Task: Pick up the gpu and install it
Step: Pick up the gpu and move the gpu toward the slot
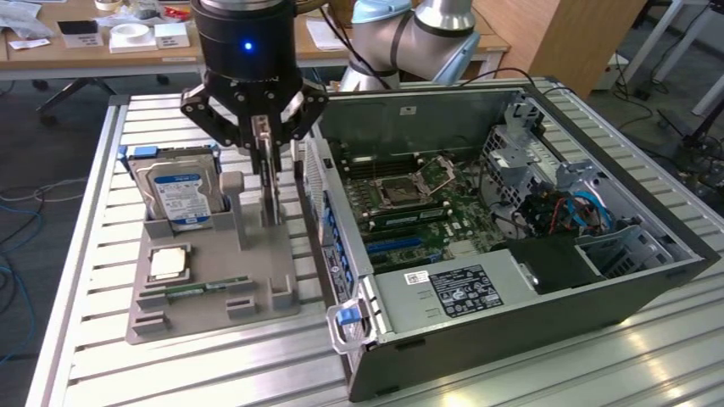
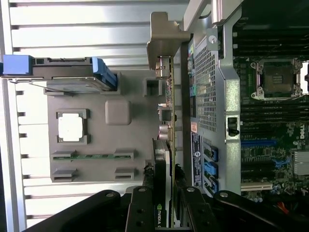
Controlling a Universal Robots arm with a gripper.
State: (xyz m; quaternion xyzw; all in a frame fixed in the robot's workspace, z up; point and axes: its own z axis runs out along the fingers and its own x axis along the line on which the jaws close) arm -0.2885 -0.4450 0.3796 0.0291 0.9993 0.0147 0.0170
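Observation:
The gpu (image 1: pixel 270 191) stands on edge, a thin card seen nearly edge-on, over the right part of the grey holder tray (image 1: pixel 215 309). My gripper (image 1: pixel 266 140) comes down on it from above and is shut on its upper edge. Whether its lower edge still touches the tray I cannot tell. In the wrist view the gpu (image 2: pixel 167 125) runs as a narrow strip away from my gripper (image 2: pixel 166 212), its silver bracket (image 2: pixel 164 34) at the far end. The black fingers (image 2: pixel 143 210) press on both faces of the card. It hangs just beside the wall of the open computer case (image 1: pixel 509 263).
On the tray sit a silver hard drive (image 1: pixel 178 193) with a blue-white label, a CPU (image 1: pixel 169 261) and a narrow green memory stick (image 1: pixel 209 287). The case lies open with its motherboard (image 1: pixel 419 203) and blue slots (image 1: pixel 391 246) exposed. My own arm's base (image 1: pixel 413 38) stands behind.

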